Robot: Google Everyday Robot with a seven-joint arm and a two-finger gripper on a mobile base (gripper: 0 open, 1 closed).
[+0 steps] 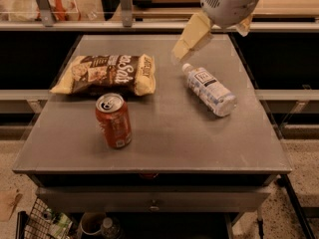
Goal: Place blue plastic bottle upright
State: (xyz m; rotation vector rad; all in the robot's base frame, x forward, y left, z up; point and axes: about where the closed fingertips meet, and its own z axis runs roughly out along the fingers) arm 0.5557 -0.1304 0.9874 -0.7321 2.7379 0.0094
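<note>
Under the table: a wire basket [40, 222] shows at the lower left, with a dark cup [92, 226] beside it on the floor.
Table [199, 146]: a grey, flat top with a drawer front along its near edge.
Red soda can [113, 121]: it stands upright on the near-left part of the top, tab end up, just in front of the chip bag and apart from it.
Blue plastic bottle [209, 89]: it lies on its side on the right half of the table. The white cap points to the far left, the base to the near right, and the label faces up. It is well apart from the can and touches nothing else.
Chip bag [107, 73]: it lies flat on the far-left part of the top, its long side across the table.
Gripper [212, 44]: it hangs in the air above the far-right part of the table, just beyond the bottle's cap and clear of it. Its two cream fingers [192, 36] are spread wide with nothing between them.
Behind: a shelf rail [75, 26] runs across the back.
</note>
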